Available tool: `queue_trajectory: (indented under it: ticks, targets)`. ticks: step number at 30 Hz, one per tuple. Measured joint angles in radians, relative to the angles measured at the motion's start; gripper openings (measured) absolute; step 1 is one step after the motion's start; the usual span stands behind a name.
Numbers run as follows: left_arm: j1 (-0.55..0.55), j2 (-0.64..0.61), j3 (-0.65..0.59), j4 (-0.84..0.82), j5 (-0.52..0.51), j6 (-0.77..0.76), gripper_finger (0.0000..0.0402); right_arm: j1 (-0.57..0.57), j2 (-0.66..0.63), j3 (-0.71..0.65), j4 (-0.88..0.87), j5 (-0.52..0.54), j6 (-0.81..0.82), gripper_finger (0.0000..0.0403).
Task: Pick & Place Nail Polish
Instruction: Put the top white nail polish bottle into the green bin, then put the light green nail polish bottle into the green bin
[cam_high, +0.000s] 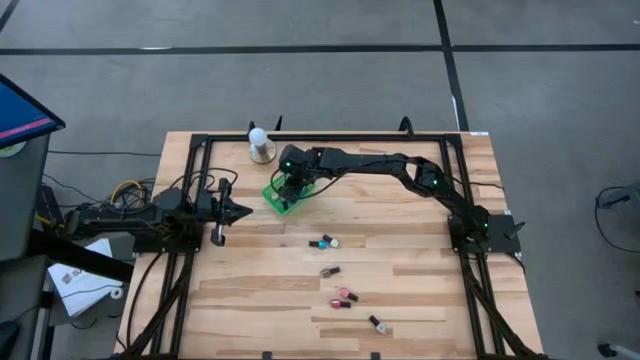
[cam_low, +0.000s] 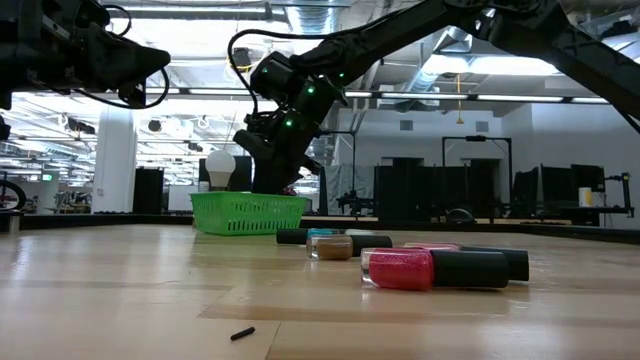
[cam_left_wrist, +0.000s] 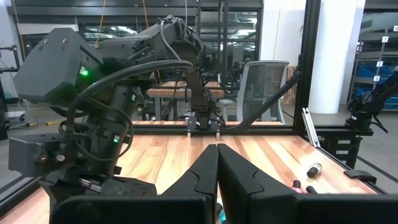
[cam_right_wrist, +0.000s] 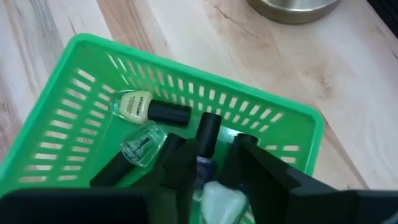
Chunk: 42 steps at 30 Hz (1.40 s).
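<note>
My right gripper (cam_high: 287, 192) reaches down into the green mesh basket (cam_high: 272, 198) at the table's far middle and is opening around a nail polish bottle with a dark cap (cam_right_wrist: 209, 132). More bottles lie in the basket, among them a pale yellow one (cam_right_wrist: 132, 106), a clear one (cam_right_wrist: 140, 147) and a purple one, all dark-capped. Several bottles lie on their sides on the table nearer the front, among them a teal one (cam_high: 325, 242) and a pink one (cam_low: 398, 269). My left gripper (cam_high: 228, 211) is shut and empty at the table's left side, held above the table. My right gripper has the bottle's pale body (cam_right_wrist: 214, 193) between its two fingers (cam_right_wrist: 177, 163), coming from above and slanting down into the basket. The bottle lies along the fingers, and its dark cap points out past the fingertips. Whether it rests on the basket floor cannot be told.
A white ball on a round metal base (cam_high: 260, 143) stands just beyond the basket toward the far edge. A black frame (cam_high: 200, 150) runs around the table. A tiny dark scrap (cam_low: 242, 333) lies near the front edge.
</note>
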Motion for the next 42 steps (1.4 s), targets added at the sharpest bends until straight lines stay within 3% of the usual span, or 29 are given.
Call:
queue_trajectory:
  ticks: [7,13,18,20,24,35,42]
  targets:
    - [0.0,0.0,0.0,0.0,0.0,0.0,0.0002,0.001,-0.008,0.058,-0.09,-0.003,-0.004,0.0172]
    - [0.0,-0.006,0.0,0.0,0.0,0.0,0.0002,0.029,-0.071,0.237,-0.316,-0.003,-0.08,0.0175]
    - [0.0,-0.063,0.0,-0.004,0.0,0.0,0.0002,0.077,-0.16,0.227,-0.473,0.004,-0.094,0.0167]
    - [0.0,-0.096,0.0,0.004,0.0,0.0,0.0002,0.102,-0.198,0.191,-0.568,0.021,-0.083,0.0165]
    - [0.002,-0.144,0.001,0.012,0.0,0.0,0.0002,0.158,-0.266,0.056,-0.56,0.031,-0.018,0.017]
    - [0.003,-0.145,0.0,-0.101,0.0,0.0,0.0002,0.312,-0.461,-0.518,-0.232,0.05,0.255,0.0234]
    - [0.003,-0.145,0.0,-0.23,-0.004,0.001,0.0002,0.364,-0.51,-0.681,-0.097,0.053,0.346,0.0227]
